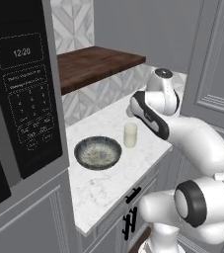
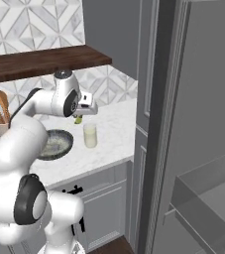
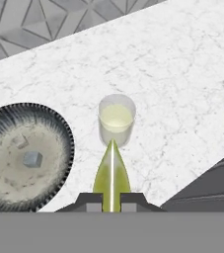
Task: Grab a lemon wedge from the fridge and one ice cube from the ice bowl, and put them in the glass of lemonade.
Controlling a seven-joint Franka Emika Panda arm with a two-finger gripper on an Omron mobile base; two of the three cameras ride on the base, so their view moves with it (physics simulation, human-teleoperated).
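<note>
- My gripper [image 3: 111, 201] pinches the wedge [image 3: 111, 173] between its 2 fingertips, held above the counter [image 3: 182, 89], in the hand view.
- Just past the wedge tip I see the glass [image 3: 116, 118] upright on the marble (pale liquid inside).
- Beside it the bowl [image 3: 27, 158] holds 2 cubes [image 3: 32, 158].
- From the right base view, the fridge [image 2: 203, 124] stands open at my right.
</note>
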